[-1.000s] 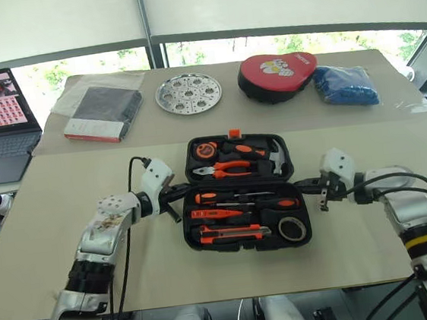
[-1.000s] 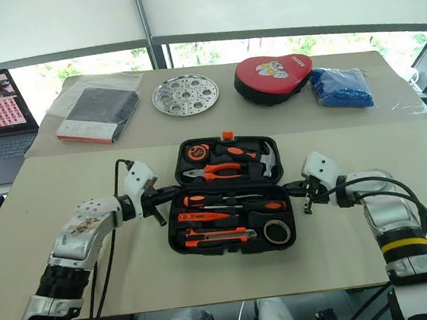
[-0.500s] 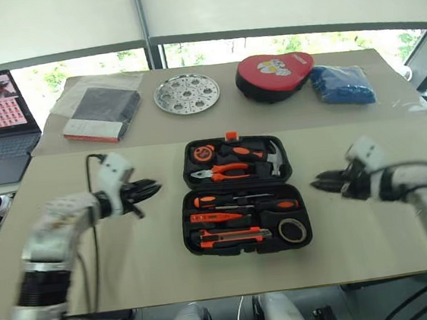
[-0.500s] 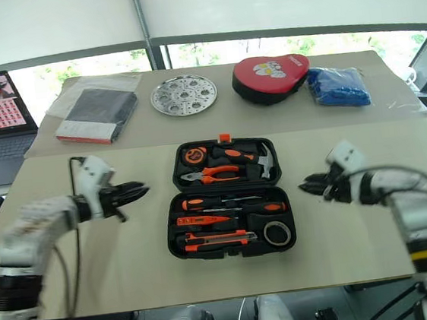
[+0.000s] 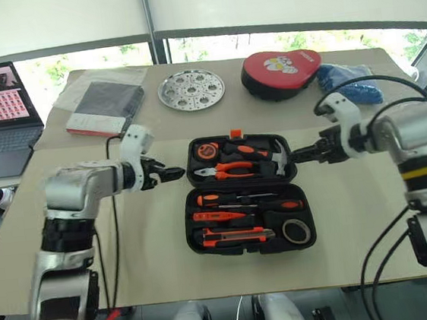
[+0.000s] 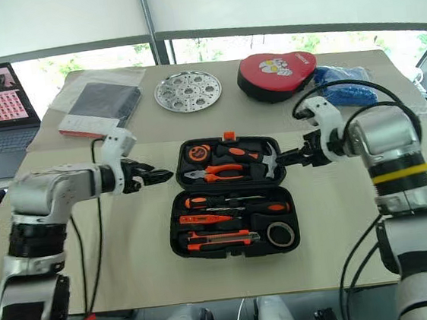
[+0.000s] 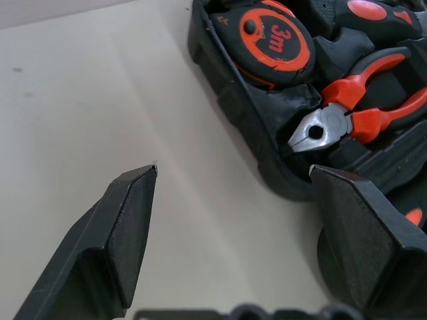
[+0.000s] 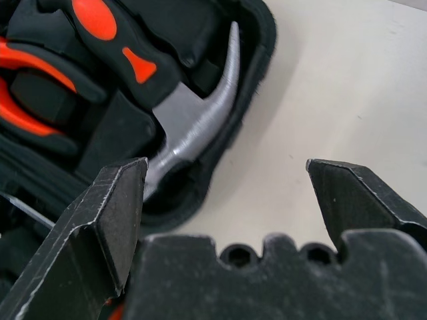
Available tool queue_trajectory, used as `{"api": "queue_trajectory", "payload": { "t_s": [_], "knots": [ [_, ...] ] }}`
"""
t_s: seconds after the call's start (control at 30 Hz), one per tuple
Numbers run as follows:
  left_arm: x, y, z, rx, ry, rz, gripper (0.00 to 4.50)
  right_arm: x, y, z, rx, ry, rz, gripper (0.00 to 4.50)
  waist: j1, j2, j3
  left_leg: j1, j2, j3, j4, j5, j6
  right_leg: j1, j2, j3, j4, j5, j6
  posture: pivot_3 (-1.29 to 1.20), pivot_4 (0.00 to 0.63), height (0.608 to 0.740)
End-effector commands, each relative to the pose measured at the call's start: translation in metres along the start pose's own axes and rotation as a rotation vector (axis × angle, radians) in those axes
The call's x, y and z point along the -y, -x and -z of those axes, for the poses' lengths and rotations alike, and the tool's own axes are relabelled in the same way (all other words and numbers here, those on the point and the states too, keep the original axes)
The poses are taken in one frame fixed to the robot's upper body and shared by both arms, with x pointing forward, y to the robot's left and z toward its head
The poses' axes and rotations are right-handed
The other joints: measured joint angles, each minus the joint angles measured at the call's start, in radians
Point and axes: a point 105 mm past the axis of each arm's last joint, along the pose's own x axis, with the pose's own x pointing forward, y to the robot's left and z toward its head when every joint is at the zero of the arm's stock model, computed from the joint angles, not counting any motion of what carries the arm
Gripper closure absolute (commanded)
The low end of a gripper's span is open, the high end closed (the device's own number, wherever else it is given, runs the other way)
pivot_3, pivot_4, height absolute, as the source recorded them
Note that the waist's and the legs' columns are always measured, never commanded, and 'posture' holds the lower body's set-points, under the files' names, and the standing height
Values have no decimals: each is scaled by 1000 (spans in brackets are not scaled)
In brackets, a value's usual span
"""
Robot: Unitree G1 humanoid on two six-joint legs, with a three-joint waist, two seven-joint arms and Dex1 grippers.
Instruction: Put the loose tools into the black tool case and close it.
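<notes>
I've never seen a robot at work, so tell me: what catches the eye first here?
The open black tool case in the middle of the table, its recesses filled with orange-handled tools. The left gripper and right gripper stand open at either side of its far half. Behind it lies a red heart-shaped pouch.

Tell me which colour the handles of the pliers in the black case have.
Orange handles on the steel-nosed pliers, clearest in the left wrist view.

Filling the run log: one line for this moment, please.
tool case: open, tools seated | left end effector: open, empty, at far half's left edge | right end effector: open, empty, at its right edge | stage: lid not closed
</notes>
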Motion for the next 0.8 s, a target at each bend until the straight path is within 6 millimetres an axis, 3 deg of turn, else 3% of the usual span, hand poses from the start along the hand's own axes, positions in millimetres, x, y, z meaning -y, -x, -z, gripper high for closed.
{"api": "queue_trajectory", "payload": {
  "t_s": [0.03, 0.2, 0.3, 0.47, 0.57, 0.67, 0.73, 0.8],
  "knots": [
    [-4, -1, -10, 15, -13, -44, 563, 9, 2, -4, 3, 10, 50, 33, -1, 0, 0, -1, 0, 0, 0, 0, 0, -1, 0, 0, 0, 0, 0, 0, 150, 740],
    [-5, -15, -9, -13, -7, -92, 563, 12, -10, 5, -46, 51, 74, 33, 1, 0, 0, -2, 0, 0, 1, 0, 0, -2, -1, -1, 0, 0, 1, 0, 150, 740],
    [2, -20, -11, -4, 20, -54, 563, 15, -14, 7, -61, 22, 97, 761, 1, 0, 0, 0, 0, 0, 2, 0, 0, 1, -1, 0, 0, 1, 2, 0, 150, 740],
    [12, -25, -3, -42, 58, -3, 563, 16, -19, 15, -104, -15, 91, 2531, 7, 0, 0, 0, 0, -1, 4, 0, 1, 3, -2, 0, 0, 2, 4, 0, 150, 740],
    [9, -29, 1, -39, 90, -16, 1300, 13, -21, 19, -125, -48, 79, 3491, 7, 0, 0, 1, 0, -1, 4, 0, 1, 4, -2, 0, 0, 2, 4, 0, 150, 740],
    [9, -29, -1, -31, 105, -10, 2472, 12, -23, 20, -126, -71, 76, 4492, 7, 0, 0, 1, 0, -1, 5, 0, 2, 4, -2, 0, 1, 3, 4, 0, 150, 740],
    [6, -25, -2, -30, 75, -15, 3181, 12, -23, 20, -123, -74, 72, 4500, 5, 0, 0, 1, 0, -1, 5, 1, 2, 4, -2, 0, 1, 3, 4, 0, 150, 740],
    [0, -18, -4, -29, 34, -32, 3181, 10, -23, 20, -121, -75, 67, 4500, 1, 0, 0, 2, 0, -1, 4, 1, 2, 4, -2, 0, 1, 3, 4, 0, 150, 740]
  ]
}}
